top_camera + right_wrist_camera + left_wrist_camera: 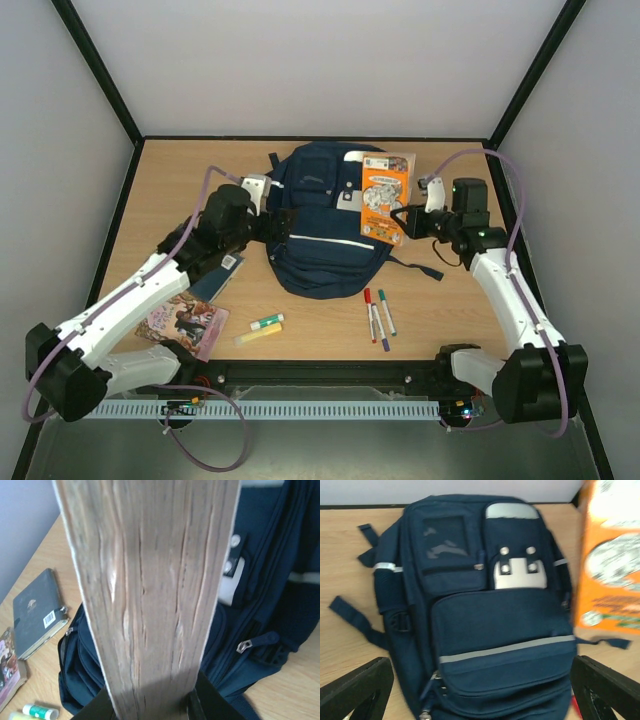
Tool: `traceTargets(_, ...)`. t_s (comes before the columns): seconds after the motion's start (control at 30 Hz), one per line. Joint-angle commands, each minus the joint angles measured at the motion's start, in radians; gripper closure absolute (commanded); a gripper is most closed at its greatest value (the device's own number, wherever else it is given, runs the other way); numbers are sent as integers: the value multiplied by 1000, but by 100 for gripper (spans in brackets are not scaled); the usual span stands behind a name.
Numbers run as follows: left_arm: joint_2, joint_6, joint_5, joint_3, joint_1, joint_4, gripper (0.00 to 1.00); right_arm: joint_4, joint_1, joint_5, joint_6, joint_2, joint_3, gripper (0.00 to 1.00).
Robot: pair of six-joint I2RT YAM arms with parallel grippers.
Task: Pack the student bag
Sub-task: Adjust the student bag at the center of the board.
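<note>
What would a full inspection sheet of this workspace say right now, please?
Surface: wooden table, no spills seen.
Job's things: student bag lying front up mid-table; orange book tilted over its right side.
Clutter: grey notebook, picture book, glue stick, yellow pen, three markers, all on the near half.
Claws: right claw shut on the orange book; left claw open at the bag's left side.
Cables: purple cable along each arm.
Surroundings: pale walls, black frame; nothing else seen.

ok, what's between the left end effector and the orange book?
The student bag. The top view shows it lying flat between the left end effector and the orange book, which overlaps the bag's opposite edge.
</note>
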Motion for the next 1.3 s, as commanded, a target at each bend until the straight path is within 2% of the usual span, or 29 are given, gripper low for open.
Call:
traceTargets(0.0,31,144,-150,-24,-5,93,0,-85,-9,81,-54,-43,163,99)
traceTargets(0.03,42,160,-222,-40,-7,105,1,-115,-12,104,-61,-40,195,99)
traceTargets(0.1,91,96,-469,-67,-7,120,1,-177,-17,125,-68,-33,244,99)
traceTargets(0.2,235,113,-516,10,27,56,1,-276,-19,111,-73,-15,274,99)
traceTargets(0.27,328,173,-396,100,34,42,4,-325,-19,84,-93,-1,273,99)
traceTargets(0.37,278,246,-139,-2,21,232,9,-371,-19,111,-119,-2,251,99)
traceTargets(0.43,267,284,-9,-35,24,258,11,-377,-21,178,-126,-12,222,99)
traceTargets(0.5,318,275,2,0,39,180,14,-359,-21,258,-130,-21,185,99)
traceTargets(0.6,420,160,9,62,92,65,16,-299,-21,337,-124,-39,116,99)
traceTargets(0.73,466,47,92,48,149,75,17,-243,-21,352,-152,-40,69,99)
traceTargets(0.83,498,-40,84,54,186,72,21,-147,-21,346,-157,-89,-6,99)
traceTargets(1.03,564,-138,206,14,321,190,40,-77,-21,250,-133,-135,-79,99)
traceTargets(1.17,660,-134,256,58,356,200,50,-60,-21,195,-132,-167,-121,99)
traceTargets(1.27,722,-132,364,80,368,212,57,-56,-21,154,-141,-197,-135,99)
